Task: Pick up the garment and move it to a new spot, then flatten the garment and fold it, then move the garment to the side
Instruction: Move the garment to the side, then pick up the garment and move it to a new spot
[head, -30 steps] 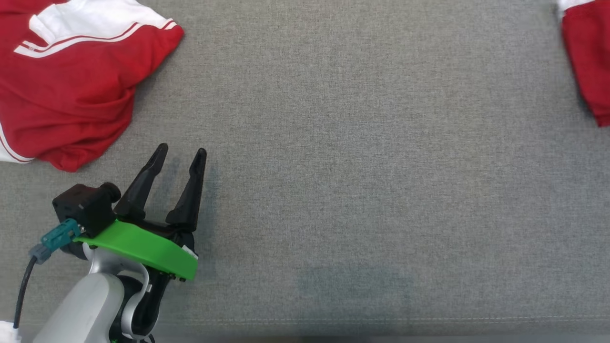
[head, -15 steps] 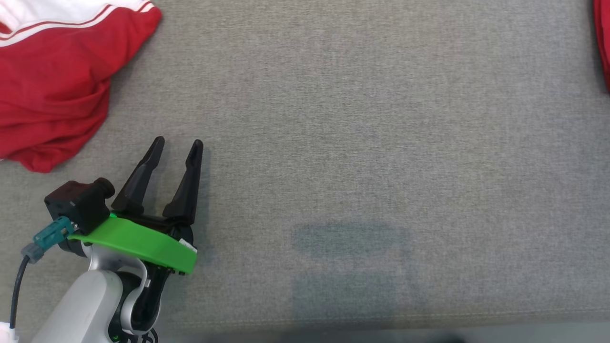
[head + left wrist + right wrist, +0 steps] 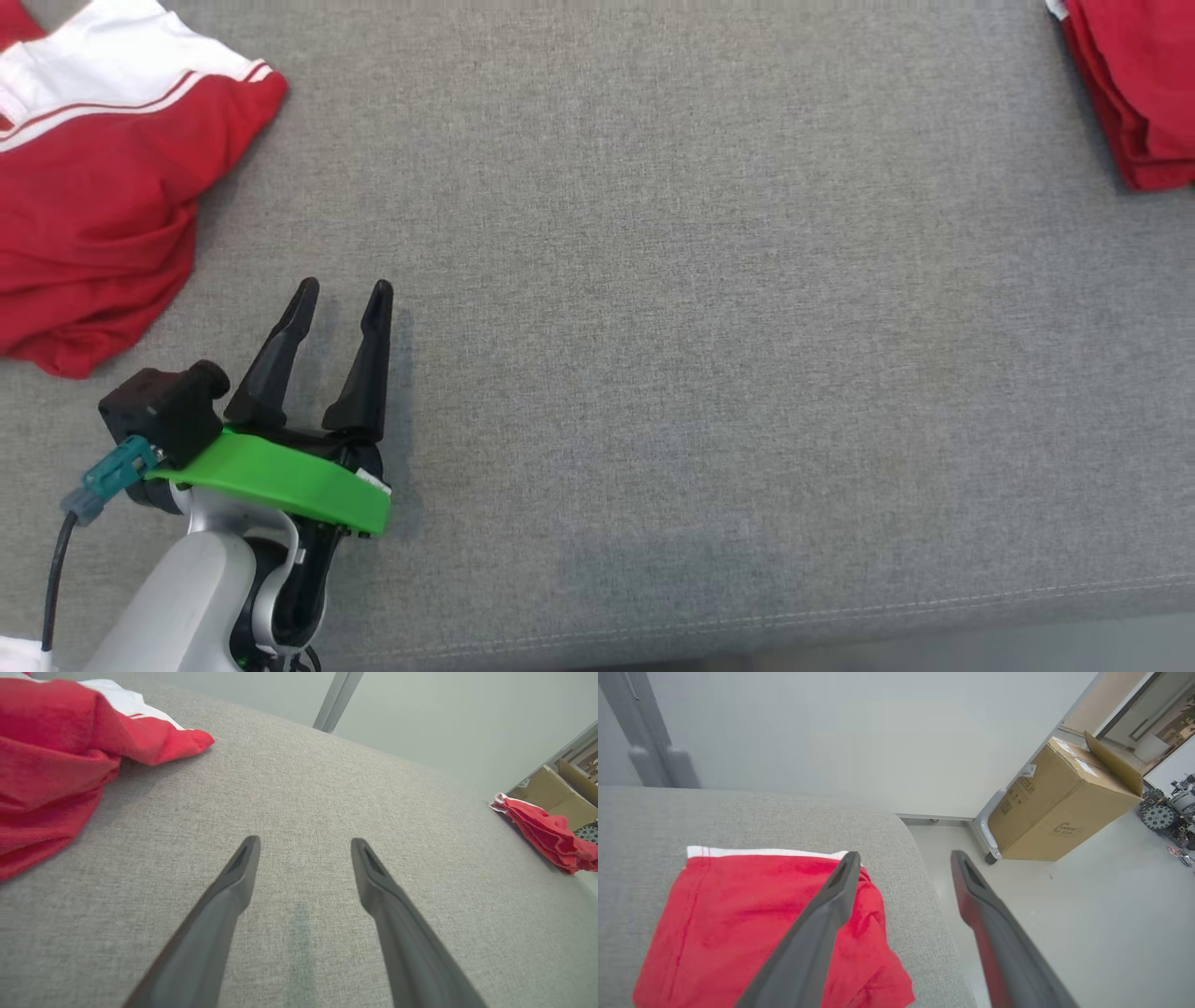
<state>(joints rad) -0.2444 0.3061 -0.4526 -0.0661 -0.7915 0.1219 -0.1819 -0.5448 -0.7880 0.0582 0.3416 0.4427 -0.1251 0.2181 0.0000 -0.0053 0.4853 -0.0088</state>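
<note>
A folded red garment (image 3: 1139, 84) with a white band lies at the right end of the grey cushion (image 3: 653, 327). In the right wrist view my right gripper (image 3: 905, 855) hovers open above the folded garment (image 3: 747, 919), its left finger over the cloth's corner and nothing between the jaws. My left gripper (image 3: 344, 289) stands open and empty over bare cushion at the lower left. In the left wrist view the left gripper (image 3: 304, 842) points across the cushion towards its back edge.
A crumpled red and white garment (image 3: 93, 205) lies at the upper left, close to the left gripper. The cushion's right edge drops to a pale floor (image 3: 1064, 914). A cardboard box (image 3: 1059, 807) stands there against the wall.
The head view has shifted about. The right gripper has opened, and the red garment at the right now lies as a neat stack. The left gripper has stayed open in place.
</note>
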